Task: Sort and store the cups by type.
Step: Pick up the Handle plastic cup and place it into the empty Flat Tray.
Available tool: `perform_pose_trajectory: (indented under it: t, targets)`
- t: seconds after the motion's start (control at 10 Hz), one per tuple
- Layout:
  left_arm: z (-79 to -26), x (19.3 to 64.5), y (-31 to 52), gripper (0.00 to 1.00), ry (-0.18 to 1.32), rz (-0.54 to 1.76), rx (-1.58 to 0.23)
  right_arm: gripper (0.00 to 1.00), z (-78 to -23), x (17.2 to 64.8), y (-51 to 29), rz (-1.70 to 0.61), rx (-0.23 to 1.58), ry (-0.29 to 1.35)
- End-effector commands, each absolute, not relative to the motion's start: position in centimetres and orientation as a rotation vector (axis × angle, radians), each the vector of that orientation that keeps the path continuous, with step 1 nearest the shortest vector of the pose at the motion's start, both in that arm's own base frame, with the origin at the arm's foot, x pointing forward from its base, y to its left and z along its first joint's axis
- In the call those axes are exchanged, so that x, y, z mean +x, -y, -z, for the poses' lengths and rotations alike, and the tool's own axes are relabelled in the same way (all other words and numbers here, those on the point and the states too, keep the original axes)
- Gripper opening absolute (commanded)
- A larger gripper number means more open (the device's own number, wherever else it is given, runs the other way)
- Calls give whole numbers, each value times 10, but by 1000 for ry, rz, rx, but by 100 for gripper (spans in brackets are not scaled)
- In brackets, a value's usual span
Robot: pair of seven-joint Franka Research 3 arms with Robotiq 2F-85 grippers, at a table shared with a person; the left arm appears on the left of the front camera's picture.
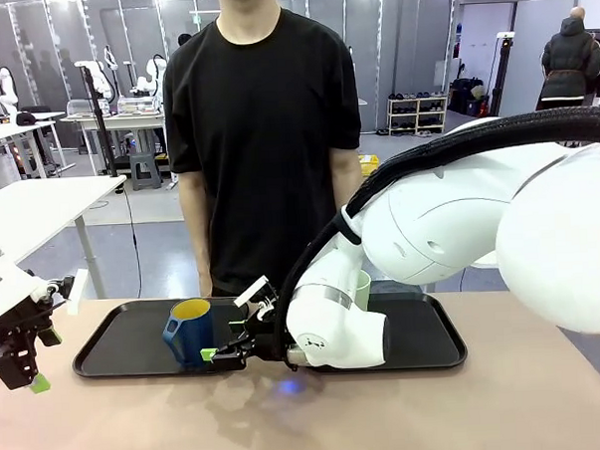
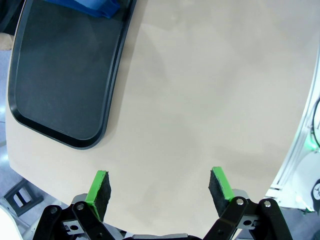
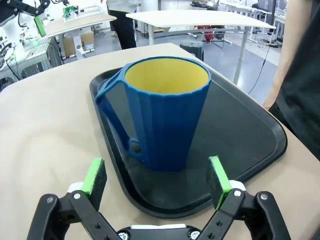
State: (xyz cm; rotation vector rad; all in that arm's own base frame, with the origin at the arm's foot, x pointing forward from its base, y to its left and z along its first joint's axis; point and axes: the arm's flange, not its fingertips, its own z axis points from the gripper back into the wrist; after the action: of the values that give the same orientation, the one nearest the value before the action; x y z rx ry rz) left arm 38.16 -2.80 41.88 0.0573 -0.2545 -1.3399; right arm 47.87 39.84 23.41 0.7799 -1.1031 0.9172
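Right claw [image 3: 156, 182] nearest the lens, jaws spread wide and holding nothing, green pads [image 3: 94, 176] level with the near rim of the left black tray [image 3: 250, 145]. Just beyond it, upright on the tray: one dark blue mug [image 3: 165, 120], ribbed sides flaring toward the rim, yellow inside, looped handle turned to the left in the wrist view. Seen from the front, mug [image 1: 189, 331] right of the middle of the left tray [image 1: 117, 358], right claw [image 1: 232, 338] just right of it. One pale green tumbler [image 1: 362, 290], mostly hidden behind the right arm, upright near the middle of the right tray. Two cups counted, one of each kind. Left claw [image 1: 23, 372] at the near left over bare surface [image 1: 408, 410], open wide and empty, well apart from the trays. One person in a black shirt [image 1: 261, 137] at the far side.
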Motion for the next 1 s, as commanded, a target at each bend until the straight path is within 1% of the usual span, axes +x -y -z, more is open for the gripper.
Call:
perform_pose_trajectory:
  t: [0.0,0.9]
  targets:
    - [-420,382,28,100,246,1330,81,100,-234,481,-399,-920,780,1110]
    - [-420,382,28,100,246,1330,81,100,-234,481,-399,-920,780,1110]
